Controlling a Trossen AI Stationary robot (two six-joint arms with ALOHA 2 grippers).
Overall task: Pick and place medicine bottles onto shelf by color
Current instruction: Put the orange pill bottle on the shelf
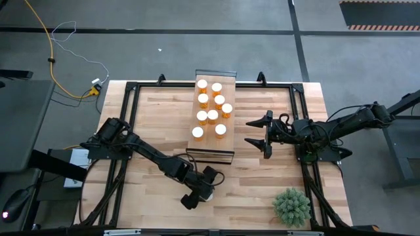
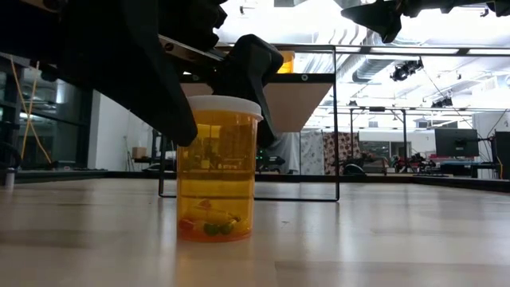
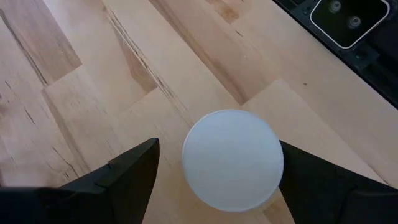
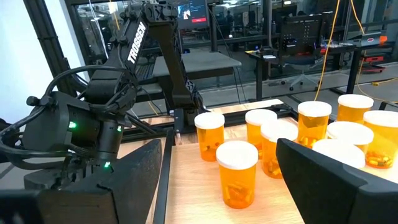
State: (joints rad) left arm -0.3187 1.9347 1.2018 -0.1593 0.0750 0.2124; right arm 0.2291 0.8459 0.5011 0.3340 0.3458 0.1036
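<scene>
From above our left gripper hides the bottle; down low we see it between our wide-apart fingers. Our right gripper waits open.

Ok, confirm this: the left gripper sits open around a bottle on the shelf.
Not on the shelf. The high view shows the left gripper open around a bottle standing on the tabletop, nearer than the shelf.

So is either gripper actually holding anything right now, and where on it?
Nothing is held. The left gripper stands open around a lone bottle; the right gripper is open beside the shelf.
</scene>
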